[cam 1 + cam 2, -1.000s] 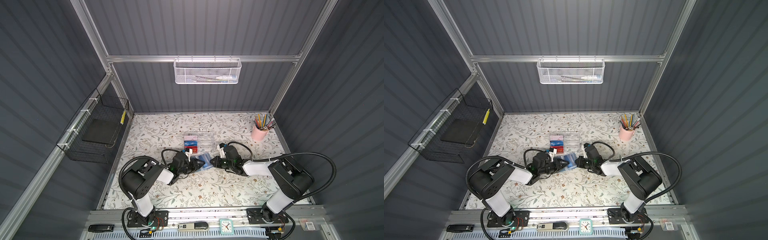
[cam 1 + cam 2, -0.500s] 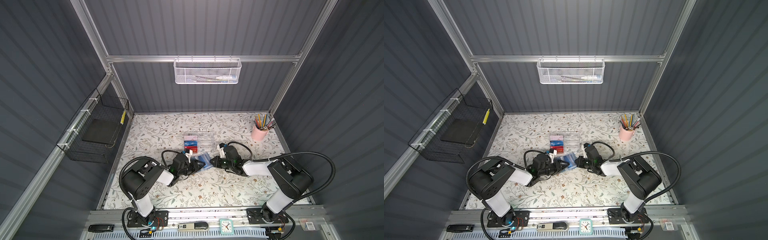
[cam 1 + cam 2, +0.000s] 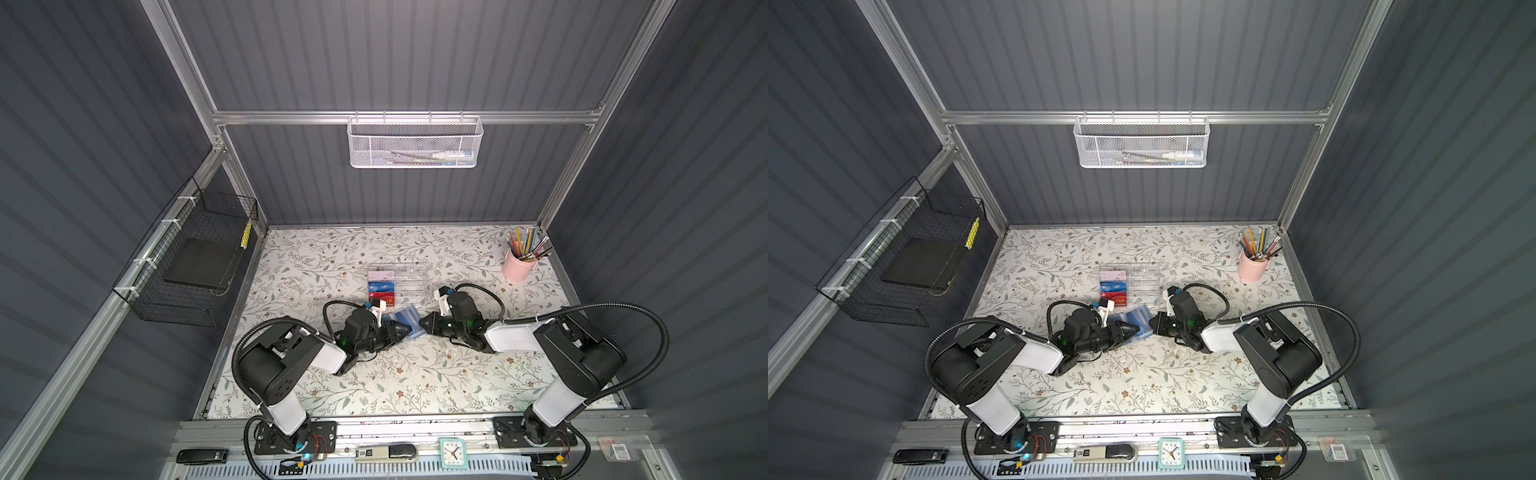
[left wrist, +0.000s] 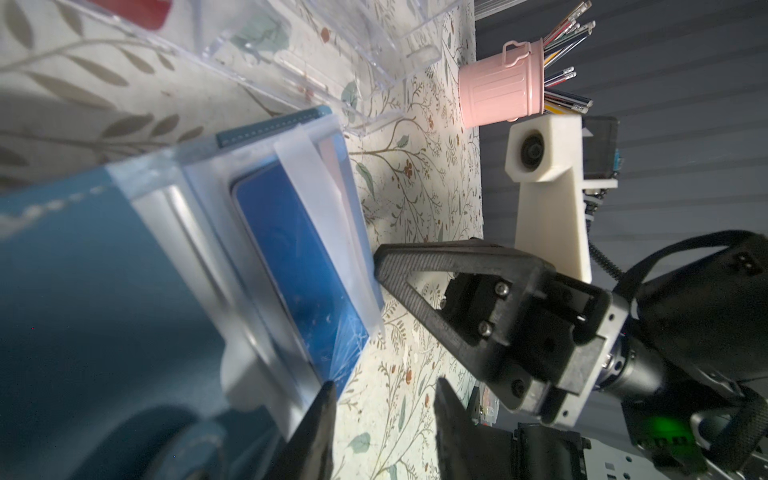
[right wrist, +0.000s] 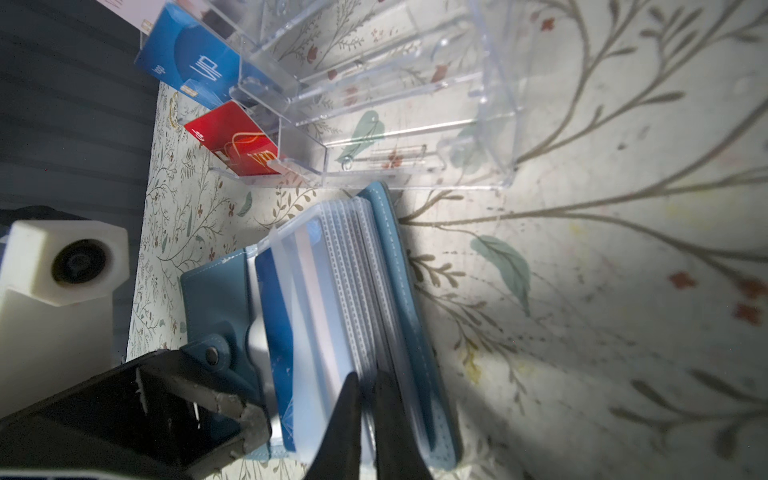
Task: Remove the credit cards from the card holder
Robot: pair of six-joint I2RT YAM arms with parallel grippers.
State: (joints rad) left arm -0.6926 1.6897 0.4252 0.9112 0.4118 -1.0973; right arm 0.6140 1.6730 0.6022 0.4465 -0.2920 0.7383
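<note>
The left arm [image 3: 291,365] and right arm [image 3: 577,357] are black-jointed with white link shells, each trailing a black corrugated hose [image 3: 606,306]. The right gripper [image 4: 376,262] has black, ribbed, triangular fingers [image 4: 436,255] with silver screws — its camera housing [image 4: 544,153] is cream.

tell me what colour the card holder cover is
Slate blue; the card holder shows best in the right wrist view.

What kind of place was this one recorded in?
Likely a robot test cell dressed as a desk: aluminium frame with grey walls, left arm and right arm, floral table with a pink pencil cup.
</note>
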